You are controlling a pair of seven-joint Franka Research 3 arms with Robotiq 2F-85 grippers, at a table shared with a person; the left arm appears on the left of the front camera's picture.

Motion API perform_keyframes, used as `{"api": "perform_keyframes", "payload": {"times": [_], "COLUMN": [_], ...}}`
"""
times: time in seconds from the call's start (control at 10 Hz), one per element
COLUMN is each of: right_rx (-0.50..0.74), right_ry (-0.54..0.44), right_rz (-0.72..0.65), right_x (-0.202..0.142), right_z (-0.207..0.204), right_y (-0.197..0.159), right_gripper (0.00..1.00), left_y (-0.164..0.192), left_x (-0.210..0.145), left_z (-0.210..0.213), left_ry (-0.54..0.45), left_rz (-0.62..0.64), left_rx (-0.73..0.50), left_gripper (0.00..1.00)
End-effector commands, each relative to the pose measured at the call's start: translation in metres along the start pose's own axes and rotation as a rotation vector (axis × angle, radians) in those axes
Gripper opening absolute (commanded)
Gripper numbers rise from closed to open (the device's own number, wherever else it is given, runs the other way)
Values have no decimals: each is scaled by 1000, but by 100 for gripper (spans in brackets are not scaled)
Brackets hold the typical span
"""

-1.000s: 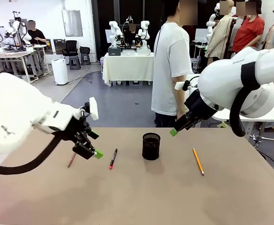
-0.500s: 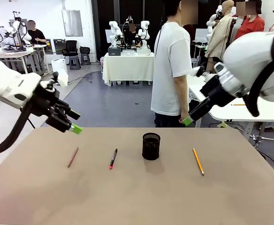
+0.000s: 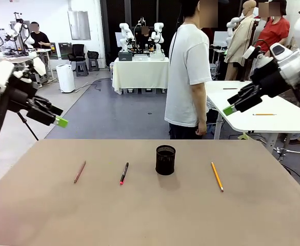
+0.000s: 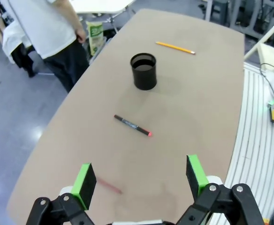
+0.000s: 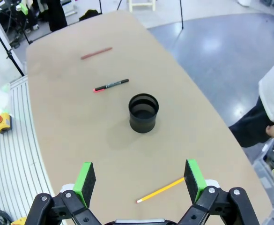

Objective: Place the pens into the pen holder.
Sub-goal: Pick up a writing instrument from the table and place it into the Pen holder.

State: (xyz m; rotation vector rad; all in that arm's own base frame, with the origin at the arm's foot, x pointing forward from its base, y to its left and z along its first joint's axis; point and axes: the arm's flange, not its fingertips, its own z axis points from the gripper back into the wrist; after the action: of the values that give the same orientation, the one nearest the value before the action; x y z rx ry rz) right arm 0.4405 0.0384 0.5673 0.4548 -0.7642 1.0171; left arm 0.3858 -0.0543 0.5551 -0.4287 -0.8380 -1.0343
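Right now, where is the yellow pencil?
In the front view the yellow pencil lies flat to the right of the pen holder, apart from it.

Black holder [image 3: 165, 160], yellow pencil [image 3: 217, 176], dark red pen [image 3: 79, 171]

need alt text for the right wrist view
The open right end effector hangs empty above a tan table. On the table a black holder stands upright, with a pencil lying nearer the camera and a black pen and a red pen lying beyond it, all outside the holder.
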Motion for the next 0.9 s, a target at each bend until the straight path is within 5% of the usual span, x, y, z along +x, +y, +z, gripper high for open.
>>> {"api": "perform_keyframes", "payload": {"times": [0.0,0.8], "right_rx": [42,34], "right_ry": [-23,46], "right_rz": [23,92], "right_x": [-2,-9], "right_z": [17,85], "right_y": [-17,-35], "right_gripper": [100,100], "left_y": [8,15], "left_x": [2,13], "left_z": [22,79], "left_ry": [8,43], "left_rz": [16,7], "left_rx": [8,80], "left_gripper": [100,100]}}
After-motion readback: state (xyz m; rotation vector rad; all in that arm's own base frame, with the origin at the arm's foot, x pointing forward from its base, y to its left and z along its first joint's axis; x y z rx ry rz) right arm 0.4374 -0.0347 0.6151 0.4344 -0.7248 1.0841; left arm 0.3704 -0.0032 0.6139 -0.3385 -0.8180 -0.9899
